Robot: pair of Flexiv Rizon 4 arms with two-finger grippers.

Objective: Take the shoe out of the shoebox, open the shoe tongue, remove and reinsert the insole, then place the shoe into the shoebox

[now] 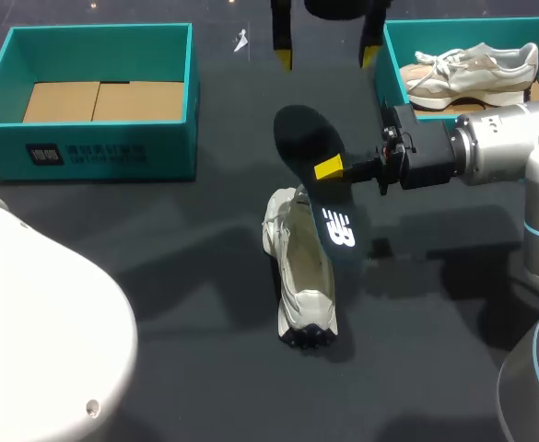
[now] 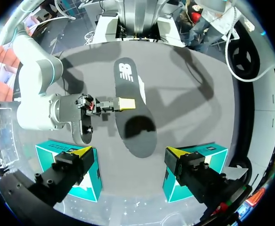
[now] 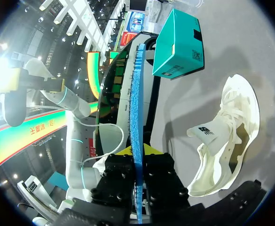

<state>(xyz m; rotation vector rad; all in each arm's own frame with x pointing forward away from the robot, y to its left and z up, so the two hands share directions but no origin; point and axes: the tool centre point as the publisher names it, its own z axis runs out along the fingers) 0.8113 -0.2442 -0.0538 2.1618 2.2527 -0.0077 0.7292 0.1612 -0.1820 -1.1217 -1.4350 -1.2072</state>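
The right gripper [image 1: 329, 168] is clamping the black foam insole [image 1: 301, 138] at its edge, holding it just above the white-and-beige lace-up sneaker [image 1: 304, 285] lying on the dark table [image 1: 158, 258]. The left gripper [image 1: 325, 58] is hovering beyond, fingers spread wide.
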